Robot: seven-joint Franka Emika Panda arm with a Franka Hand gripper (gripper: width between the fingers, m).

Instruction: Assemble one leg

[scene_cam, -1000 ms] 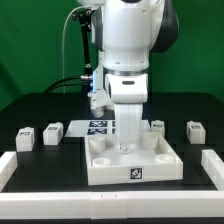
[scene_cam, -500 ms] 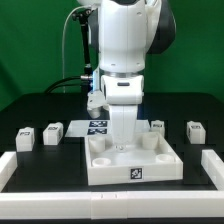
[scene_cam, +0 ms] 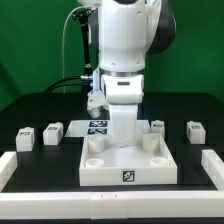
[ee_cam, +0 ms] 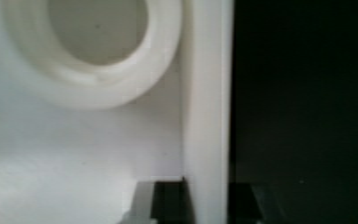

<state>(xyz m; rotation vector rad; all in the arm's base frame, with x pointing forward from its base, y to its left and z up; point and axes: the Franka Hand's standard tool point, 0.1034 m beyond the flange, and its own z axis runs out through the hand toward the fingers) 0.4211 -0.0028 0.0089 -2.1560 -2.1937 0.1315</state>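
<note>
Exterior view: white arm fills the upper centre of the frame, pointing straight down. Gripper (scene_cam: pixel 122 140) sits low over the back middle of the tabletop (scene_cam: pixel 130 170), at or just inside its raised rim. The hand's white body hides the fingers, so I cannot tell if they are spread, pressed together or pinching anything. The tabletop lies flat at lower centre, with round sockets in its corners and 1 tag (scene_cam: pixel 127 176) on its front wall. 4 legs lie loose on the black table (scene_cam: pixel 40 105), all off the tabletop: leg 1 (scene_cam: pixel 25 138) at far left, leg 2 (scene_cam: pixel 52 131) just right of it, leg 3 (scene_cam: pixel 157 127) right of centre and near the tabletop's back right corner, leg 4 (scene_cam: pixel 194 129) at far right, well apart from the tabletop. Marker board (scene_cam: pixel 98 126) lies flat behind the tabletop, between leg 2 and the arm, partly hidden by the arm. White rails (scene_cam: pixel 110 205) border the front and both lower corners of the frame. Wrist view: very close and blurred, showing a white tabletop surface (ee_cam: pixel 51 140), 1 round socket (ee_cam: pixel 87 40), a straight raised wall (ee_cam: pixel 208 100) and black table (ee_cam: pixel 309 100) beyond it. No leg shows there, and the fingers cannot be made out.
</note>
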